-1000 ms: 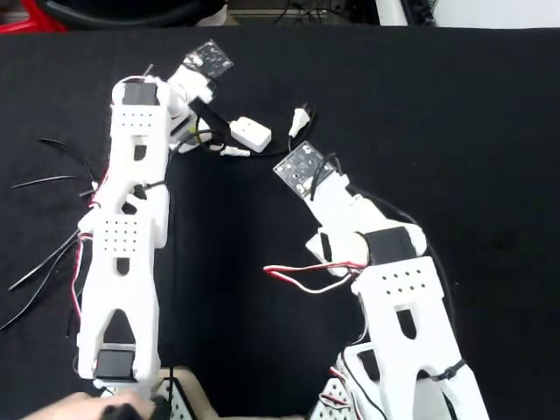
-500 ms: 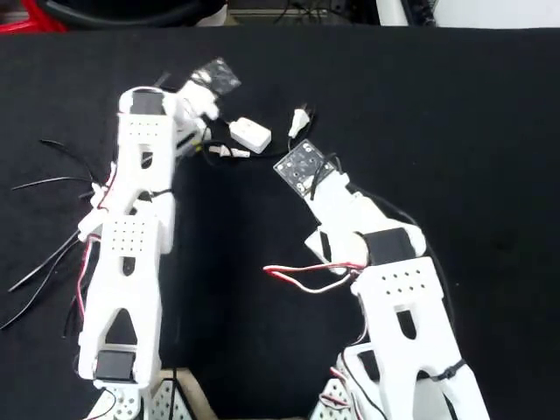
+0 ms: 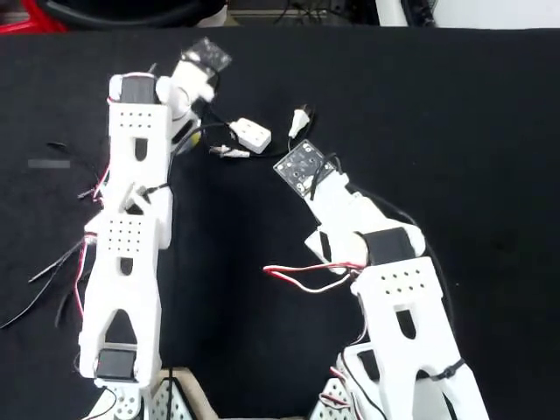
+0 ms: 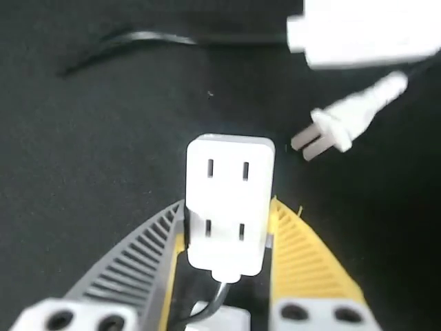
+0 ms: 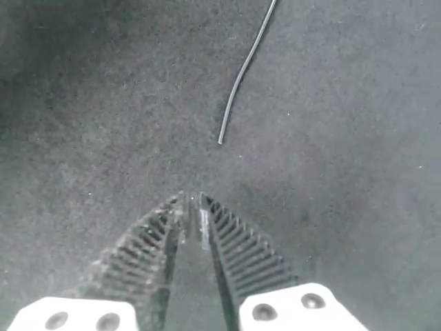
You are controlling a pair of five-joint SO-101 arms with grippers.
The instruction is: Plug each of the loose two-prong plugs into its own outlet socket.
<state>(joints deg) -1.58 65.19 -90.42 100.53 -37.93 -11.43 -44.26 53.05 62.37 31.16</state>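
Plug (image 4: 324, 134): lies loose on the black table (image 3: 472, 131), at 8 o'clock from the white box (image 3: 249, 134).
Second plug (image 3: 300, 120): at 3 o'clock from that box.
Left gripper (image 4: 227, 207): clamped on the socket block (image 4: 227, 186), with the plug just beside it.
Right gripper (image 5: 191, 201): fingers pressed together, nothing between them.
Left arm (image 3: 131, 219): stretched toward 12 o'clock.
Change: the left arm's far end moved a little; the right arm kept still.

Black tablecloth (image 3: 490, 131); red object (image 3: 22, 19) at far corner; thin loose wire (image 5: 238, 83).
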